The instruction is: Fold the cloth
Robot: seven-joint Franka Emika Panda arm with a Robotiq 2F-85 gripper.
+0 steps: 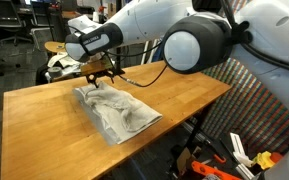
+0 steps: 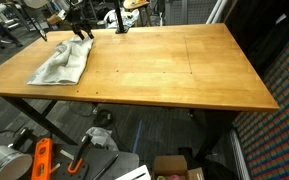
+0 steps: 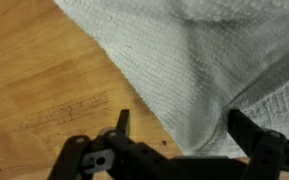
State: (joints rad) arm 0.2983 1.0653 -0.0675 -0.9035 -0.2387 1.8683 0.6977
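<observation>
Spread rumpled on the wooden surface [image 1: 39,110], toward one end of it and well apart from the bare stretch at the other end [image 2: 184,70]: the cloth [image 1: 117,115], thin, white to light grey, creased into ridges through its middle. Runs with its long axis roughly square to the surface's long edges. Points one short end to the far side, under the tool, and the other short end to the near side, reaching close to the edge there. Shows in an exterior view [image 2: 62,62] as a slanted, roughly rectangular sheet with uneven corners.

Just above the far end of the cloth: the tool [image 1: 101,78], black, two-fingered, pointing down, carried by the white robot arm [image 1: 194,45]. Stands spread wide, gripping nothing. In the wrist view, straddles the edge of the cloth [image 3: 214,60] as the tool [image 3: 181,125] hangs over it: one finger [image 3: 121,122] over bare wood, the other finger [image 3: 246,128] over the woven fabric, with the cloth's edge crossing the gap on a slant. Cannot tell whether the fingertips touch fabric or hang just clear of it.

Below the surface in an exterior view: an orange item [image 2: 41,160] on a dark grey raised top and, further along, a cardboard box [image 2: 174,168].
</observation>
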